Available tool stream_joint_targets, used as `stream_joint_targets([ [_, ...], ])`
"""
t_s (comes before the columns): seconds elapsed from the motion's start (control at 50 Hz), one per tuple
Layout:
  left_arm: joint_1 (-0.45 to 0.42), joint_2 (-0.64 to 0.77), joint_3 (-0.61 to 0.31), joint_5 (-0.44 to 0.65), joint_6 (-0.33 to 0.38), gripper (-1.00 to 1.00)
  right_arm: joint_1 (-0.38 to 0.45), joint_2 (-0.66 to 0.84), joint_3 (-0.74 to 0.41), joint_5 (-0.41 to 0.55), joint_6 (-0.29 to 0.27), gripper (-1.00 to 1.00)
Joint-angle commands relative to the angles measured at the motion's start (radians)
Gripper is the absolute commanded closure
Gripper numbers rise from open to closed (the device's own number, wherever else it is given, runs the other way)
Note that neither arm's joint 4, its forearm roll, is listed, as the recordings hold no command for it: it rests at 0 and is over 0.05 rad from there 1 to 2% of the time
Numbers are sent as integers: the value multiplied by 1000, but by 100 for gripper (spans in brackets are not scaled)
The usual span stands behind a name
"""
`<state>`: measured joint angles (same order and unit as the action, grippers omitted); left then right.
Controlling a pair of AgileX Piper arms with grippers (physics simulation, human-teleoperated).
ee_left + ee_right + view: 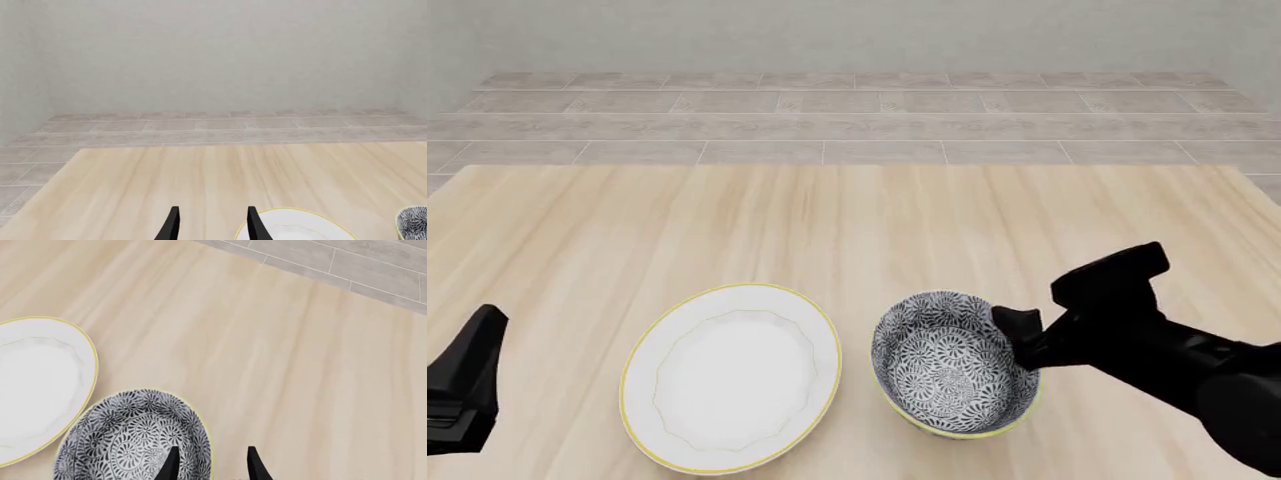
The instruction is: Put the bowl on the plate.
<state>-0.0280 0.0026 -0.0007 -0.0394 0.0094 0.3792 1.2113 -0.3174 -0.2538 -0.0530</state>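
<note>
1. The bowl (953,365) rests on the wooden desk (827,220), at the near edge, right of centre in the front view. Its inside carries a black-and-white floral pattern; the rim is pale yellowish-green.
2. The plate (731,376) lies flat on the desk just to the left of the bowl. The two rims are very near; the front view shows a narrow strip of desk between them. The plate is white with a thin yellow rim.
3. The right gripper (209,465) is at the bowl's right-hand rim. In the right wrist view its two fingers (171,464) stand apart, one over the patterned inside and the other outside the rim, so the bowl wall lies between them. Contact with the wall cannot be confirmed.
4. The left gripper (211,224) is at the near left corner of the desk, well apart from the bowl. Its fingers are spread and hold nothing; the plate edge shows just beside one finger.
</note>
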Motion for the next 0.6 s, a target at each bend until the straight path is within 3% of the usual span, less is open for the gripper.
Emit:
stream_joint_targets([
  [0.02,1,0,0,-1,-1,-100,1,37,9,-29,1,-100],
  [0.6,-1,-1,0,1,1,-100,1,113,24,-84,10,-100],
])
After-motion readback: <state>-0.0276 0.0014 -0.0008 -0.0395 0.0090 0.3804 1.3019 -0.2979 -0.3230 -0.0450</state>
